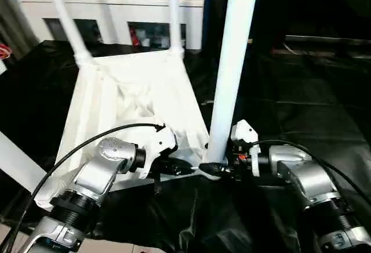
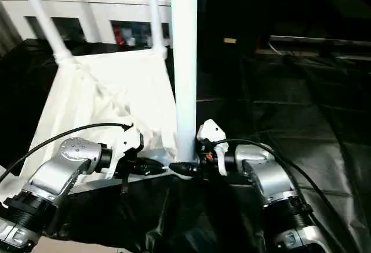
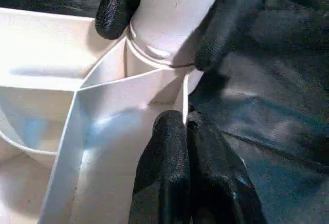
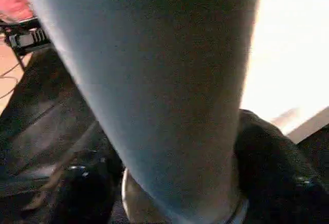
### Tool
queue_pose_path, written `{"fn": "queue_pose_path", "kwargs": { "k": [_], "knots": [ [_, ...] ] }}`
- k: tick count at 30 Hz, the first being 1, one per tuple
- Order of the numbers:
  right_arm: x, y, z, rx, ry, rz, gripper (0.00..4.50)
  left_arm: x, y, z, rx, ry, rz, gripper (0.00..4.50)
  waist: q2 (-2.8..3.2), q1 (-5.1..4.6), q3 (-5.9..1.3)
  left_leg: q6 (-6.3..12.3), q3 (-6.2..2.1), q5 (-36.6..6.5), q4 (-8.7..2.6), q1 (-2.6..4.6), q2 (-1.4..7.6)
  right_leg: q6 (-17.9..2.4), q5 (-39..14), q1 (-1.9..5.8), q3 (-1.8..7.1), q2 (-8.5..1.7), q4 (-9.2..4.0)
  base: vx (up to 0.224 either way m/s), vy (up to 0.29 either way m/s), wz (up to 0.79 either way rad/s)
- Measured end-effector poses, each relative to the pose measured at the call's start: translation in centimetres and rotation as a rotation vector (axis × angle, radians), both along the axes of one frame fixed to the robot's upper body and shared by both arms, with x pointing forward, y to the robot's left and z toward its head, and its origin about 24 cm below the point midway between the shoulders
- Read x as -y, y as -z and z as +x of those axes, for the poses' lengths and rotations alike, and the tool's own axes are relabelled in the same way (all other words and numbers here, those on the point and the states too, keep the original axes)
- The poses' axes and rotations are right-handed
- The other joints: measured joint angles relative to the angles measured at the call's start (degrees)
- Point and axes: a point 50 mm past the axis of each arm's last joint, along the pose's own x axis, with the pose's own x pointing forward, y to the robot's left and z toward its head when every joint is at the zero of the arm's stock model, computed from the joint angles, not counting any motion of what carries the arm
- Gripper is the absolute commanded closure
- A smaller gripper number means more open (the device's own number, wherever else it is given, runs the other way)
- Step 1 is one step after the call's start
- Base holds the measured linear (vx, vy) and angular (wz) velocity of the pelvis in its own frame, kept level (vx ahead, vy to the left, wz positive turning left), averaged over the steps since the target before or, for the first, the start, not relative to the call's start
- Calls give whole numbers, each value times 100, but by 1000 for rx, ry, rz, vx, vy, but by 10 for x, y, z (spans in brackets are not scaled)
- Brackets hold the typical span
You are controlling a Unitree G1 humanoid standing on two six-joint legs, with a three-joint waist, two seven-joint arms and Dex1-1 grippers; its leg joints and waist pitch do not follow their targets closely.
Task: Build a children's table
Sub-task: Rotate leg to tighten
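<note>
Centrally, children's table [image 1: 133, 99]: white plastic, lying upside down on black sheeting [image 1: 301, 102], ribbed underside up. Near edge of the top lies just in front of both wrists; sheeting is bare and open to the right of the table, wrinkled toward the near edge. Legs: two far legs [image 1: 68, 24] stand in the far corner sockets, slanting out of the top of the head views; a near-right leg [image 1: 232, 61] stands upright in its corner socket; part of another leg [image 1: 14, 163] crosses the left edge. Surface: black sheeting over the whole work area. Room: white cabinet [image 1: 116, 12] with glass doors behind the table. Left gripper [image 1: 185, 167]: fingers [image 3: 169, 167] closed, tips gripping the rim rib beside the near-right socket. Right gripper [image 1: 215, 169]: fingers [image 3: 117, 5] spread on either side of the near-right leg's base, at the socket collar.
</note>
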Motion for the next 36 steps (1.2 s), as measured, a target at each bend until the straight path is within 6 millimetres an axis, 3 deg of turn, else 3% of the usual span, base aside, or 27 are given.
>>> {"fn": "queue_pose_path", "kwargs": {
  "k": [6,15,20,28,33,34,36],
  "knots": [
    [-2,0,-1,10,-13,-6,192,-1,-1,-1,4,7,2,450,-4,-1,1,1,1,0,7,-2,0,4,-2,1,1,0,0,0,0,0],
    [-4,2,-2,19,13,2,201,0,1,0,5,-16,-1,450,-8,1,-1,1,1,1,8,-1,0,6,-4,2,2,-1,2,0,0,0],
    [-8,8,6,47,250,32,201,9,3,10,55,-134,7,450,-9,-45,-2,-2,0,0,11,12,0,32,-18,11,3,0,4,0,0,0],
    [-30,13,34,62,717,33,201,35,5,30,124,-382,26,450,-10,-316,-3,-2,-4,1,17,14,-3,36,-20,8,1,-2,-5,0,0,0],
    [-39,12,40,93,829,35,201,42,5,33,138,-436,21,450,-4,-370,-5,-2,-5,1,16,10,-3,36,-19,5,1,-2,-10,0,0,0],
    [-39,12,40,100,829,39,145,42,4,33,139,-435,19,450,-1,-370,-5,-2,-5,1,15,9,-3,34,-17,3,1,-2,-10,0,0,0],
    [-39,12,40,102,826,40,131,42,3,33,145,-428,15,450,1,-369,-6,-2,-5,0,15,9,-2,32,-14,3,1,-2,-5,0,0,0]
  ]
}}
